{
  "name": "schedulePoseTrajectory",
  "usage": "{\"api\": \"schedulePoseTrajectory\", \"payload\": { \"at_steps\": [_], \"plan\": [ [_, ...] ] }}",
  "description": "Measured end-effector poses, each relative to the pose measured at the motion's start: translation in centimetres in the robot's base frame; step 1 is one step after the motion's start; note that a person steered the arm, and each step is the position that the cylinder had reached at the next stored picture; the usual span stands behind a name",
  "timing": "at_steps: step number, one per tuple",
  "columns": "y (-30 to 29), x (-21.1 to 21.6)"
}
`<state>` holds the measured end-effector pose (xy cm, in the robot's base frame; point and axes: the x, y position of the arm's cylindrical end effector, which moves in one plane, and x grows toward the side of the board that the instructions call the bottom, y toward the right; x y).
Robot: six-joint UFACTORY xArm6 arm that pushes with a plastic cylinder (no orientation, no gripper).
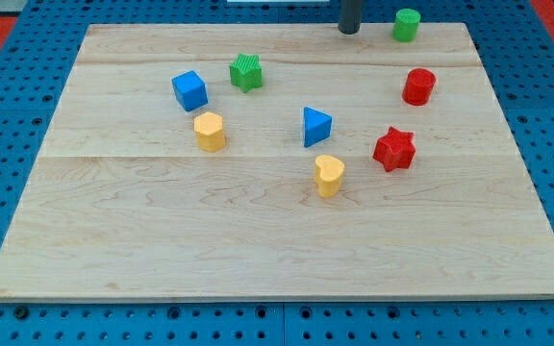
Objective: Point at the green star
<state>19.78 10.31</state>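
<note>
In the camera view, a pale wooden board (277,240) is seen lying on a blue perforated surface (8,58). The dark rod is seen at the view's top edge, and my tip (349,31) is set down at the board's far rim. No gripper is carried, so nothing is held and no opening can be reported; the tip touches no block.

The green star (245,72) is found well to the view's left of my tip and somewhat lower, well apart from it. Just beside the star, further to the left and lower, the blue cube (189,90) is placed, and below that the yellow block (210,131), whose shape is roughly hexagonal.

Near my tip, to its right, the green cylinder (407,24) is stood. Lower and to the right of the tip, the red cylinder (418,86) is seen, and below it the red star (394,148). Below the tip, slightly to its left, the blue triangle (316,126) is set, with the yellow heart (329,175) lower again
</note>
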Motion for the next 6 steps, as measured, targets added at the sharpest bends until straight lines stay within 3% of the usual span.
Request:
{"api": "schedulePoseTrajectory", "payload": {
  "at_steps": [2,4,6],
  "plan": [
    [-1.6,2.8],
    [-7.8,7.3],
    [-7.6,13.4]
  ]
}}
